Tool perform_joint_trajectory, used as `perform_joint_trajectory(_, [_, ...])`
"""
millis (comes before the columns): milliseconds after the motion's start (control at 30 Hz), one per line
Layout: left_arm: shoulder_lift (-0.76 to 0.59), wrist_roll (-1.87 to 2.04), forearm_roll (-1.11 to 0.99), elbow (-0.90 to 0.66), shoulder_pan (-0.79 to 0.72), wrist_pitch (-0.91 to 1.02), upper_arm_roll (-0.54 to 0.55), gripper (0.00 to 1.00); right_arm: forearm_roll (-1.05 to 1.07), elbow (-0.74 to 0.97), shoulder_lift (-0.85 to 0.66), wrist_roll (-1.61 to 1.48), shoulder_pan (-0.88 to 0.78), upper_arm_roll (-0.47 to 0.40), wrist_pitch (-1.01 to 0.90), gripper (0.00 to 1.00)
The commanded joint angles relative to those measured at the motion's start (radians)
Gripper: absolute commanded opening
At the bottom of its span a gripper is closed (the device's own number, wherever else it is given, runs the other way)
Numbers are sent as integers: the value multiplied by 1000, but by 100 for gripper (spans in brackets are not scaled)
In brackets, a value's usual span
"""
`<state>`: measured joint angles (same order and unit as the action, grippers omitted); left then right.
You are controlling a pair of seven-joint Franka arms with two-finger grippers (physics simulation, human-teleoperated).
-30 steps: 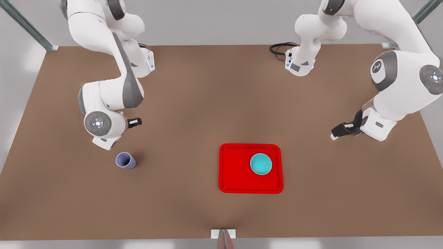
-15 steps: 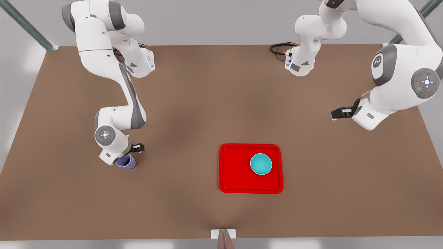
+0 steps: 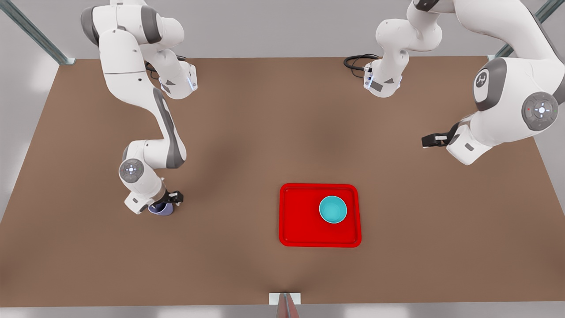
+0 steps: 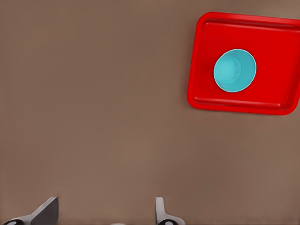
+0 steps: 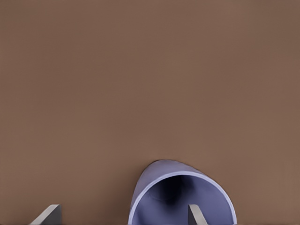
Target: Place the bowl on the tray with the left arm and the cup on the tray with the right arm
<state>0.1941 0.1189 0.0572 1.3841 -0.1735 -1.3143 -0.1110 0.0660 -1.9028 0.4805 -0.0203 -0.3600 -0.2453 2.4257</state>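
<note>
I judge the small lavender tapered plastic cup (image 5: 182, 197) light, stiff and slick, so my right gripper (image 3: 170, 201), jaws spread astride its rim wall at the red tray's (image 3: 300, 221) nine o'clock, should pinch there, while the left gripper (image 3: 435, 140) waits open and empty at two o'clock.

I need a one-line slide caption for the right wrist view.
Right gripper, fingers open, straddles the rim of the lavender cup on the brown table.
</note>
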Motion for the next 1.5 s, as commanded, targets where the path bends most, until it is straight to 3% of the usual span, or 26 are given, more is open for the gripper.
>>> perform_joint_trajectory(0, [-1, -27, 0, 0, -1, 10, 1, 100, 5, 1, 9, -10, 1, 0, 12, 100])
perform_joint_trajectory(267, [-1, -27, 0, 0, -1, 9, 1, 100, 5, -1, 43, -15, 1, 0, 0, 100])
perform_joint_trajectory(300, [-1, -27, 0, 0, -1, 9, 1, 100, 5, -2, 43, -16, 3, 0, -2, 94])
perform_joint_trajectory(333, [-1, -27, 0, 0, -3, 10, 1, 100, 5, -1, 44, -16, 3, 0, -8, 66])
perform_joint_trajectory(367, [-1, -27, 0, 0, -3, 10, 1, 100, 3, 1, 44, -16, 3, 0, -10, 53])
perform_joint_trajectory(400, [-1, -27, 0, 0, -3, 10, 1, 100, 5, 2, 44, -16, 3, 0, -14, 45])
perform_joint_trajectory(667, [-1, -27, 0, 0, -3, 16, 2, 100, 5, 13, 49, -35, 6, -6, -45, 21])
perform_joint_trajectory(800, [-1, -25, 0, 0, -3, 17, 2, 100, 3, 34, 47, -36, 4, -6, -88, 21])
perform_joint_trajectory(867, [1, -25, 0, 0, -6, 17, 4, 100, 5, 100, 36, -32, -17, -2, -204, 21])
perform_joint_trajectory(933, [2, -25, 9, 0, -6, 24, 4, 100, 34, 116, 26, -24, -94, 0, -247, 21])
perform_joint_trajectory(967, [2, -25, 13, 0, -6, 27, 4, 100, 51, 218, 21, -20, -161, -6, -368, 21])
perform_joint_trajectory(1033, [2, -25, 15, 0, -4, 35, 4, 100, 52, 317, 47, -18, -261, -8, -415, 21])
perform_joint_trajectory(1233, [2, -25, 15, 0, -6, 39, 5, 100, 117, 711, 306, 53, -570, -6, -413, 21])
perform_joint_trajectory(1367, [2, -25, 15, 0, -6, 46, 5, 100, 146, 949, 492, 51, -588, -8, -386, 21])
perform_joint_trajectory(1467, [2, -27, 15, 0, -6, 46, 5, 100, 146, 949, 546, 51, -583, -9, -255, 21])
